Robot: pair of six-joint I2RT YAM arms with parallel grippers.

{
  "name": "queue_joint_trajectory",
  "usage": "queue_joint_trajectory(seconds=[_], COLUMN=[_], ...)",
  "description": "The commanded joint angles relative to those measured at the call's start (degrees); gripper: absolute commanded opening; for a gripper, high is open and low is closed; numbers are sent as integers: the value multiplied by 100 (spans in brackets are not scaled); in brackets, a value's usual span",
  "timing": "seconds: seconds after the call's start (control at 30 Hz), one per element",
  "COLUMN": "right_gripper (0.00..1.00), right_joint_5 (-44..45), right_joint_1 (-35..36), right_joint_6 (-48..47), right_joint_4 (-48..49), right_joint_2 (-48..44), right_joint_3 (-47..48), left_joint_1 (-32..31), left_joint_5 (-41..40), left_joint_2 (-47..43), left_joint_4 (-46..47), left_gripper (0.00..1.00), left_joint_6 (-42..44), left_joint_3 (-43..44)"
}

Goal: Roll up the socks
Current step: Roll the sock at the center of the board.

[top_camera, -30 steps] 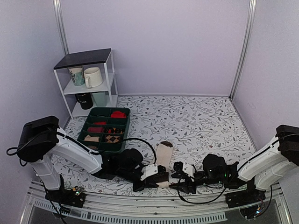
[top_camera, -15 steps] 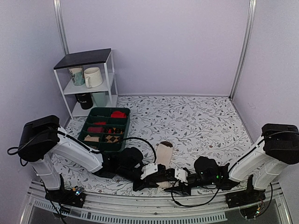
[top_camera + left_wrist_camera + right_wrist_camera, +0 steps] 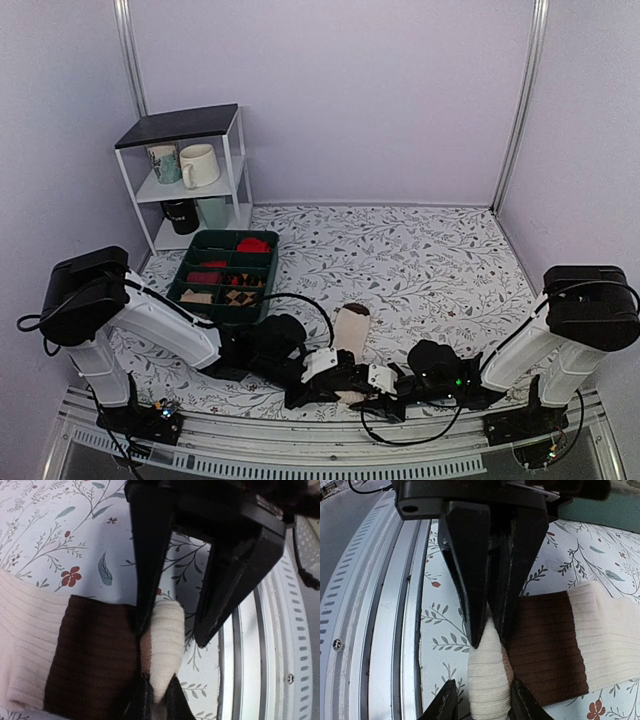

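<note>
1. Long cream ribbed fabric socks w/ dark brown bands (image 3: 350, 328) lie centre, at near edge of floral-print table (image 3: 420, 260). The rolled cream end (image 3: 489, 680) is nearest.
2. L gripper (image 3: 487, 630): fingers together, pinching rolled end, prob. so it can't unwind.
3. R gripper (image 3: 170, 630): jaws apart astride roll, not clamped; likely positioned to take over.

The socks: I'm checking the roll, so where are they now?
Top view: the socks lie at the floral table's near edge, roughly centre, their rolled end pinched in the left gripper, the right gripper straddling it.
</note>
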Motion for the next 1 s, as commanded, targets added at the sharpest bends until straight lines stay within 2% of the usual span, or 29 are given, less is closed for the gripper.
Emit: queue_joint_trajectory(seconds=[0.0,0.2,0.3,0.43,0.63,0.67,0.7,0.77,0.97], right_gripper=[30,3,0,0,0,0,0,0,0], right_joint_5=[175,257,309,121,-308,-413,-508,-718,-1163], right_joint_1=[24,24,17,-14,-337,-406,-471,-594,-770], right_joint_6=[323,748,1067,1365,1852,1937,2071,2249,2845], right_joint_4=[-42,-163,-269,-294,-486,-512,-544,-695,-1484], right_joint_2=[251,211,238,379,361,356,356,380,509], right_joint_3=[94,2,-28,-39,-81,-102,-111,-99,196], left_joint_1=[-23,-21,-31,-35,-380,-402,-410,-413,-405], left_joint_5=[78,133,36,-320,-1777,-1933,-2003,-1953,-1527], left_joint_2=[389,441,357,-38,-1492,-1743,-1962,-2313,-2415], left_joint_4=[-1018,-1005,-898,-570,369,544,720,1083,1091], left_gripper=[0,0,0,16,18,22,36,97,100], left_joint_6=[-11,-2,-28,7,744,912,1102,1558,1664], left_joint_3=[-181,-176,-218,-327,-826,-942,-1058,-1316,-1543])
